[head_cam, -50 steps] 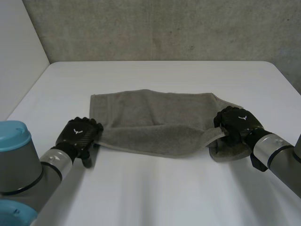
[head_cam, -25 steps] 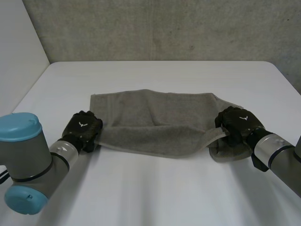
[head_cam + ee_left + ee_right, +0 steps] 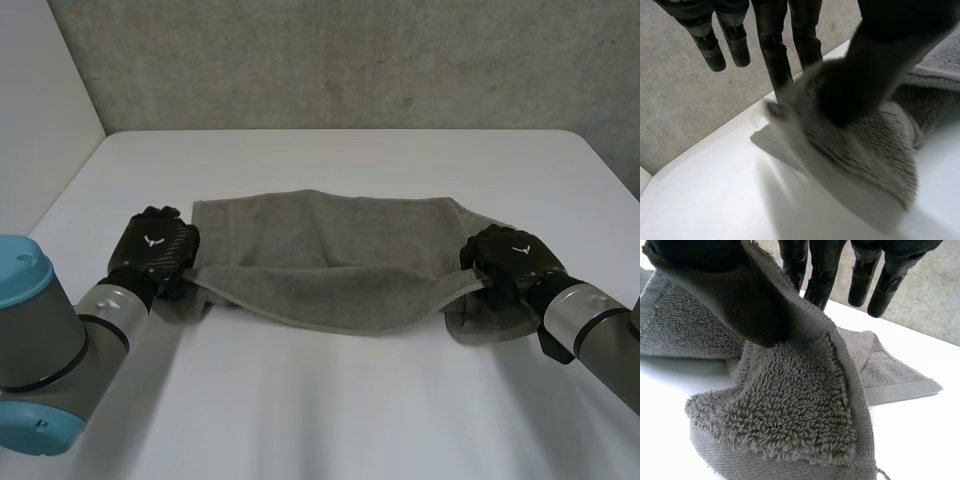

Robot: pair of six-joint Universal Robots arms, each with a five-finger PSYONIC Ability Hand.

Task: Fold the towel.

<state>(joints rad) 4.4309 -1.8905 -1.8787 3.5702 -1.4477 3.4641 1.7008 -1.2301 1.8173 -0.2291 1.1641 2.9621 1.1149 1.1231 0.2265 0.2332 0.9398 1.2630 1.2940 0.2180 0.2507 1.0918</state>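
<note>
A grey towel (image 3: 330,250) lies part-folded across the middle of the white table (image 3: 330,410). My left hand (image 3: 155,250) is at the towel's near left corner. In the left wrist view its thumb (image 3: 880,65) pinches the towel (image 3: 865,155) against the fingers, and the corner is raised off the table. My right hand (image 3: 510,262) holds the near right corner. In the right wrist view the thumb (image 3: 725,285) presses the towel's (image 3: 790,410) hemmed edge against the fingers, and the cloth hangs bunched below the palm.
A grey wall (image 3: 350,60) rises behind the table's far edge and a white wall (image 3: 40,120) stands at the left. Bare table runs in front of the towel and beyond it.
My left hand has moved away from the near edge, closed on the towel's near left corner and drawn it outward. The right hand has barely moved.
</note>
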